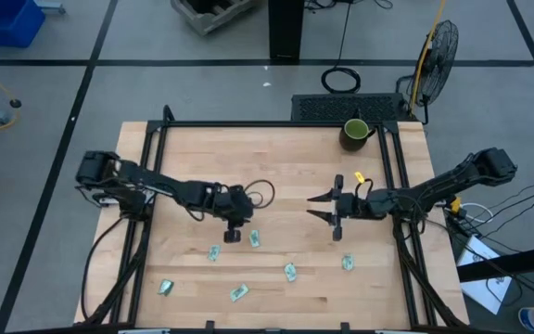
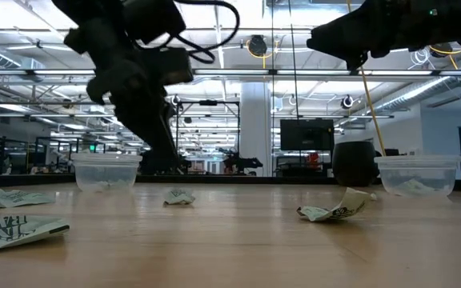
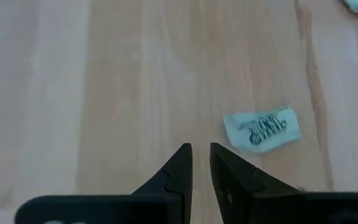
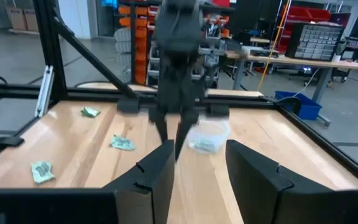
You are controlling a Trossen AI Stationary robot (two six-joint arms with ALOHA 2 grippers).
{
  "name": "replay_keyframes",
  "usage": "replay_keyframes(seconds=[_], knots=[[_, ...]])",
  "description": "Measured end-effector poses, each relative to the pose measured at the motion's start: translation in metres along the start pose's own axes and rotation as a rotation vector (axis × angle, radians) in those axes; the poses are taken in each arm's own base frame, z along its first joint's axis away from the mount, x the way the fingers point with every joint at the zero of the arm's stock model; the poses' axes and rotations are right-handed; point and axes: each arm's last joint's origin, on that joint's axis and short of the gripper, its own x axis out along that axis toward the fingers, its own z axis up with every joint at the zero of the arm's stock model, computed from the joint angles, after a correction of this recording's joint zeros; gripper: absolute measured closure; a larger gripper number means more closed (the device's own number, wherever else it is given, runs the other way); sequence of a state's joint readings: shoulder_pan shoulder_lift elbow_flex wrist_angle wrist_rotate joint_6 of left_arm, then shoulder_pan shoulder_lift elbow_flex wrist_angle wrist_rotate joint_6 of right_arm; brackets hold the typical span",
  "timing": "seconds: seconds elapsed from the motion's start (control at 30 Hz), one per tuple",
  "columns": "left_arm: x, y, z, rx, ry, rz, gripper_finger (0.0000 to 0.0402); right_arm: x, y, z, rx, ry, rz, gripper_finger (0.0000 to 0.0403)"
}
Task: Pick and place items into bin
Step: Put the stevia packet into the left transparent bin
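Several small pale green-and-white packets lie flat on the wooden table: one (image 1: 255, 238) just right of my left gripper, others (image 1: 213, 252) (image 1: 290, 272) toward the near edge. My left gripper (image 1: 234, 232) points down at bare wood mid-table. Its fingers (image 3: 201, 155) stand a narrow gap apart and hold nothing, with the nearest packet (image 3: 261, 129) beside them. My right gripper (image 1: 310, 207) hovers right of centre, open (image 4: 197, 155) and empty, pointing toward the left arm. A clear plastic bin (image 4: 207, 137) with packets inside shows beyond the left gripper.
A dark green mug (image 1: 355, 133) stands near the table's far right corner. The low view shows two clear bins (image 2: 106, 172) (image 2: 417, 174) on the far side. More packets (image 1: 166, 287) (image 1: 239, 293) (image 1: 348, 263) lie along the near edge. Black frame rails border the table.
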State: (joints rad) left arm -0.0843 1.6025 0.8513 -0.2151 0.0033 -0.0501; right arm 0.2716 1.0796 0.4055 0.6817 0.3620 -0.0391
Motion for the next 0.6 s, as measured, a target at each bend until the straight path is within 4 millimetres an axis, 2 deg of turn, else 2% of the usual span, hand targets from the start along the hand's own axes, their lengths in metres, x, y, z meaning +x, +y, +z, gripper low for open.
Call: replay_keyframes(seconds=[0.1, 0.2, 0.5, 0.6], knots=[[0.018, -0.004, -0.001, 0.017, -0.002, -0.007, 0.0339, 0.000, -0.001, 0.000, 0.003, 0.003, -0.005, 0.0267], [0.026, -0.006, -0.004, 0.019, 0.010, -0.011, 0.0339, 0.000, -0.001, -0.001, 0.001, 0.009, -0.005, 0.0266], [0.025, -0.010, 0.007, 0.027, -0.099, -0.137, 0.0339, 0.000, -0.001, -0.001, -0.003, 0.012, -0.004, 0.0267], [0.025, -0.010, 0.005, 0.060, -0.080, -0.144, 0.0339, 0.000, -0.001, -0.001, -0.003, 0.012, -0.004, 0.0266]])
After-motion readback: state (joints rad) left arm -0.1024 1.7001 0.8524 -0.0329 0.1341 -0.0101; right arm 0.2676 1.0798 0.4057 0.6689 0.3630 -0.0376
